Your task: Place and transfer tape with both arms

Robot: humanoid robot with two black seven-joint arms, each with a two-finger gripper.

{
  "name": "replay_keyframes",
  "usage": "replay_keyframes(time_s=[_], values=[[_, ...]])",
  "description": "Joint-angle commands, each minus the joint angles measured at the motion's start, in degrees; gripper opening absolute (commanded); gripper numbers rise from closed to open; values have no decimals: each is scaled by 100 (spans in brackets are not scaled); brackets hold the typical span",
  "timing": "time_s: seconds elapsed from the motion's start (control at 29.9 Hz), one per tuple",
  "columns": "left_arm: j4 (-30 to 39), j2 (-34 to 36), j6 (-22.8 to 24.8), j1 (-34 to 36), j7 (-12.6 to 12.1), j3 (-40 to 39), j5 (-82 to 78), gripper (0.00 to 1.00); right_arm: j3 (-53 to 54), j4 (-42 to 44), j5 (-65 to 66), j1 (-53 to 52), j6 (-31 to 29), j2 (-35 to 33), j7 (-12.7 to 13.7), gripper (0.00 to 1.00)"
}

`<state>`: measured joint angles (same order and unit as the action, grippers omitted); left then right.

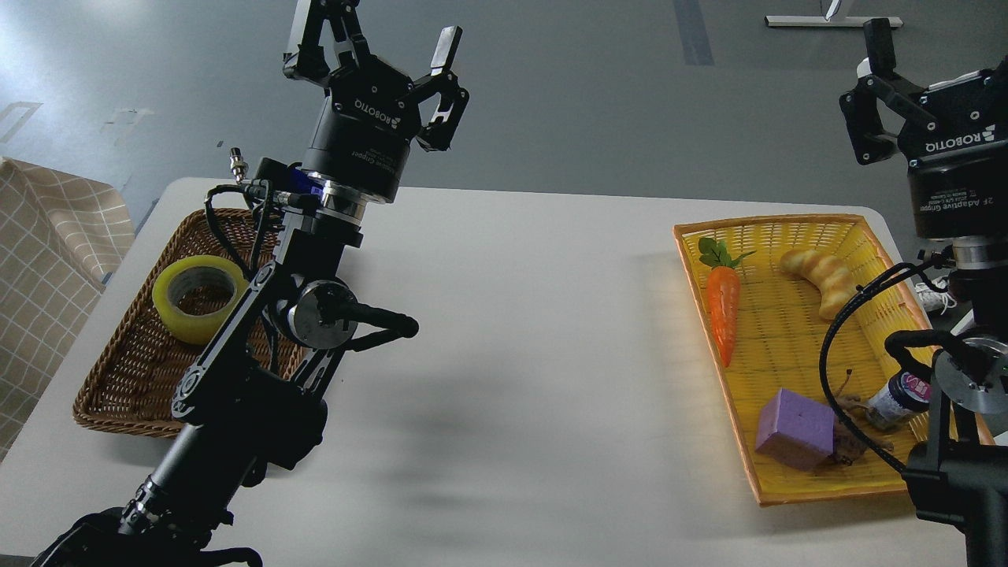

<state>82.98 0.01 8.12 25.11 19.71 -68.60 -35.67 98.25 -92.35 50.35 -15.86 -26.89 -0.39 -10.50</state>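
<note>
The tape (198,298), a yellow translucent roll with a pale core, lies flat in the brown wicker basket (126,378) at the table's left. My left gripper (379,49) is raised high above the table's far edge, to the right of the basket. Its fingers are spread wide and hold nothing. The left arm crosses the basket's right side and hides part of it. My right gripper (933,67) is raised at the far right, above the yellow basket's far corner. Its one visible finger (876,43) stands well out from the body, so it is open and empty.
A yellow basket (787,492) at the right holds a toy carrot (722,309), a bread roll (823,279), a purple block (795,429), a small jar (898,400) and a brown toy. A checked cloth (47,268) lies left of the white table (535,331).
</note>
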Motion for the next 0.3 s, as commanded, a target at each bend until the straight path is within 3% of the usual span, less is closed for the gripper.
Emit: replay_keyframes(time_s=[0.0, 0.27], values=[[-1, 34, 250, 3, -28, -83, 219, 98, -191, -178, 1, -127, 463, 39, 328, 100], [-1, 60, 427, -190, -37, -328, 166, 98, -551, -363, 54, -488, 676, 39, 381, 100]])
